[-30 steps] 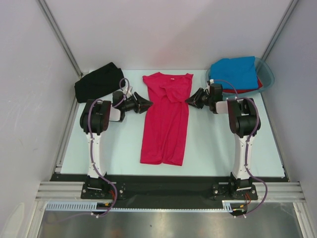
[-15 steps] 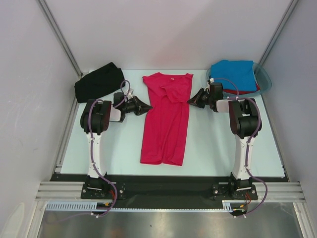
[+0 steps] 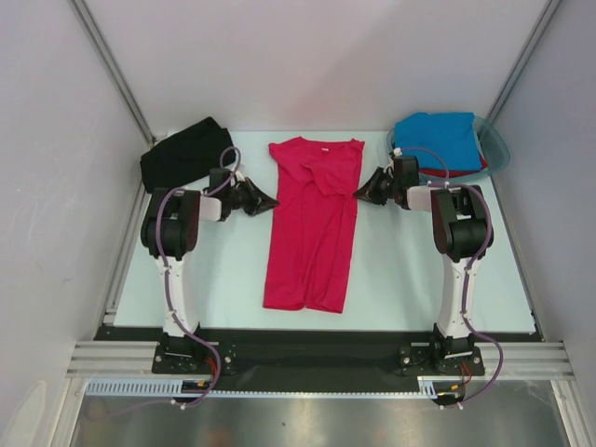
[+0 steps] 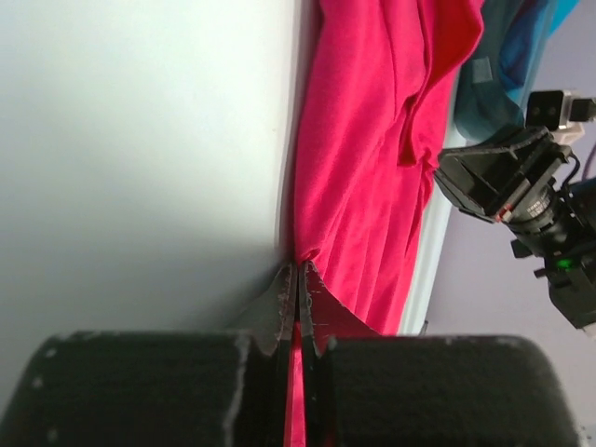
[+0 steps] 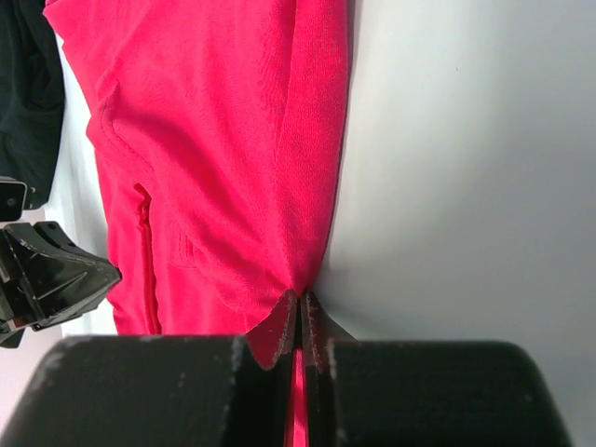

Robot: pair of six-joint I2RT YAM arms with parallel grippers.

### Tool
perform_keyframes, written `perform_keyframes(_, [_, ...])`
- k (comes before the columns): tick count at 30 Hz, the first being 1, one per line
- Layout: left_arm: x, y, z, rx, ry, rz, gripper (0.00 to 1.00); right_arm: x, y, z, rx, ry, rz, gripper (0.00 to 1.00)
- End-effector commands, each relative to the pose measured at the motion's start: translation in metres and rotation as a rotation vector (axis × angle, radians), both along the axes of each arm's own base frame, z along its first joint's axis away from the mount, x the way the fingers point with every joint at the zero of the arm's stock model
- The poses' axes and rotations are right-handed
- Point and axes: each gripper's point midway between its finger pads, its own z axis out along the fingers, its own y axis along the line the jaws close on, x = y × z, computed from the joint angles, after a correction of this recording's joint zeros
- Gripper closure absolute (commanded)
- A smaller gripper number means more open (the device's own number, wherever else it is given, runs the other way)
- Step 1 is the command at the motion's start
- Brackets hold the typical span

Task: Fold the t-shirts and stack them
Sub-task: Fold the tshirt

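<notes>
Your left tool [image 4: 297,272] and right tool [image 5: 300,296] closing since second ago, both pinching crimson-pink t-shirt [image 3: 312,233] side edges, readying next fold

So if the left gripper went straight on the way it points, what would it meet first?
The pink shirt: the left gripper is shut on its edge. Past the shirt, probably the right gripper, which faces it from the other side.
</notes>
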Motion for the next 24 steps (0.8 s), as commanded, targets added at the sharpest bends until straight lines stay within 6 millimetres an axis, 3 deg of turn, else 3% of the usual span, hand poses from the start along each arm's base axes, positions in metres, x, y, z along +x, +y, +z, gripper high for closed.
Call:
perform_keyframes(1, [0.01,0.018,0.014,0.079,-0.052,0.051,0.98,-0.04,0.004,-0.034,-0.012,0.217,0.001,0.97])
perform_keyframes(5, [0.014,0.032,0.019,0.127,-0.072,0.109,1.0,-0.039,0.004,-0.035,-0.017,0.211,0.002,0.97])
perform_keyframes(6, [0.014,0.032,0.021,0.134,-0.083,0.102,0.94,-0.04,0.005,-0.034,-0.008,0.216,0.012,0.96])
perform_keyframes(7, [0.01,0.026,0.022,0.111,-0.078,0.063,0.85,-0.041,0.007,-0.033,-0.002,0.214,0.019,0.85])
perform_keyframes(9, [0.018,0.025,0.028,0.104,-0.086,0.056,0.75,-0.039,0.008,-0.03,0.007,0.203,0.03,0.74])
perform_keyframes(10, [0.018,0.025,0.03,0.103,-0.099,0.061,0.65,-0.038,0.009,-0.028,0.009,0.2,0.031,0.68])
perform_keyframes(11, [0.017,0.026,0.029,0.113,-0.099,0.068,0.36,-0.038,0.007,-0.026,0.0,0.196,0.023,0.58])
perform_keyframes(13, [0.013,0.03,0.028,0.148,-0.08,0.071,0.22,-0.039,0.003,-0.018,-0.03,0.184,0.015,0.49])
perform_keyframes(15, [0.011,0.033,0.035,0.17,-0.091,0.082,0.12,-0.036,-0.007,-0.015,-0.1,0.164,-0.017,0.48])
perform_keyframes(18, [0.002,0.034,0.042,0.168,-0.092,0.105,0.1,-0.037,-0.016,0.005,-0.179,0.134,-0.054,0.47])
perform_keyframes(19, [0.0,0.035,0.056,0.169,-0.115,0.116,0.1,-0.041,-0.017,0.008,-0.197,0.137,-0.054,0.46])
perform_keyframes(23, [-0.031,0.028,0.059,0.208,-0.089,0.114,0.09,-0.051,-0.024,0.036,-0.282,0.1,-0.096,0.46])
perform_keyframes(24, [-0.036,0.027,0.059,0.21,-0.083,0.122,0.09,-0.061,-0.028,0.032,-0.298,0.123,-0.104,0.46])
